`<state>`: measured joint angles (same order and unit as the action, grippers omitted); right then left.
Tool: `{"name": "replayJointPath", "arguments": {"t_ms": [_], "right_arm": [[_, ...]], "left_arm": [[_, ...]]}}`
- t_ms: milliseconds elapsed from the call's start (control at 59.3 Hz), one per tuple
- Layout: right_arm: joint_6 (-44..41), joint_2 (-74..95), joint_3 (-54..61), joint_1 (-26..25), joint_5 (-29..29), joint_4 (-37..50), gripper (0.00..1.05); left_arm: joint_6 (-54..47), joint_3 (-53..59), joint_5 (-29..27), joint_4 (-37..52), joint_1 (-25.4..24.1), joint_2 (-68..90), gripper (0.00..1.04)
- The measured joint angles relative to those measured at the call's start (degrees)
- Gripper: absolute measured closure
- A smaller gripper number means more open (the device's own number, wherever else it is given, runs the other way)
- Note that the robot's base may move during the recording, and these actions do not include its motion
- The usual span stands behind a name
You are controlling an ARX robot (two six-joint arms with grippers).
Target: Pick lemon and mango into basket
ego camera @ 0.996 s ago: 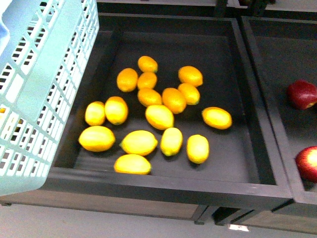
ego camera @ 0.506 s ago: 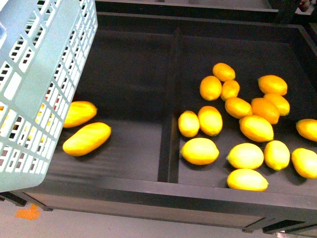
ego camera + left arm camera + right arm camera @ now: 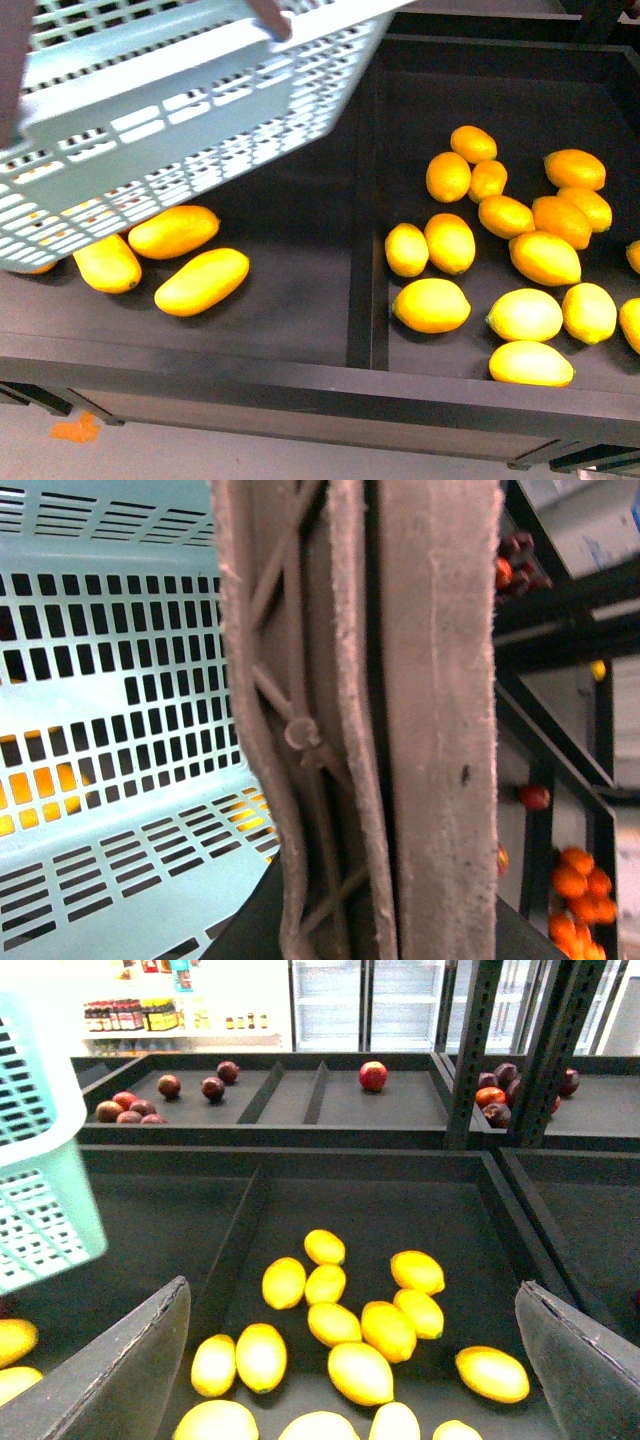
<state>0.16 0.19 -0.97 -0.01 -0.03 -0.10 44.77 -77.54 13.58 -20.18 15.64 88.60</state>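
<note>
Hanging tilted across the upper left of the front view, the basket sits clear above the left bin, apart from the fruit under it. Probably kept there so a picked fruit has a short drop.

- Left wrist view: brown handles fill the frame, crossing ribs on them, slotted floor behind. The left gripper's jaws don't show plainly, so I cannot tell whether they clamp the handles. The basket being off the shelf suggests they do.
- Yellow glows through the floor slots; inside or beneath, unclear.
- Right gripper: fingers spread wide, nothing between them, poised above the lemon pile. Looks like a hand readied for a pick.
- Lemon: lower middle of the front view, nearest the divider, one of many in the right bin.
- Mango: lower left, left bin, two more beside it, one half hidden under the basket's edge.

Judgement: neither fruit is secured yet. The clustered lemons touch, so an outlying one is the easier grab.
</note>
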Motion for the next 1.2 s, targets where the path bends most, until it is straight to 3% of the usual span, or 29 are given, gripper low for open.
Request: {"name": "replayJointPath", "arguments": {"t_ms": [287,591,658,726,827,928,1063,1198], "right_arm": [[0.0,0.0,0.0,0.0,0.0,0.0,0.09],[0.0,0.1,0.0,0.0,-0.1,-0.1,0.09],[6.5,5.3,-3.5,-2.8,-5.6,-9.0,0.09],[12.9,14.6,-6.6,-8.2,-10.7,-11.6,0.09],[15.5,28.3,-9.4,-16.9,-14.8,-3.8,0.09],[12.1,45.5,-13.9,-23.1,-15.7,8.6,0.09],[0.5,69.7,-20.3,-24.2,-19.0,23.4,0.09],[-14.7,91.0,-27.7,-23.1,-19.2,27.3,0.09]], "left_arm": [[-2.4,-5.6,4.5,-2.6,10.7,4.7,0.89],[-4.2,-5.6,3.9,-3.6,11.8,4.7,0.89],[-4.5,-5.6,3.8,-3.6,11.6,4.7,0.89],[-4.5,-5.6,3.6,-3.6,11.6,4.7,0.89],[-4.7,-5.6,3.7,-3.6,11.6,4.7,0.89],[-4.7,-5.6,3.8,-3.6,11.6,4.7,0.89],[-4.6,-5.6,4.2,-3.6,11.6,4.7,0.89],[-4.6,-5.6,4.0,-3.6,11.6,4.7,0.89]]}}
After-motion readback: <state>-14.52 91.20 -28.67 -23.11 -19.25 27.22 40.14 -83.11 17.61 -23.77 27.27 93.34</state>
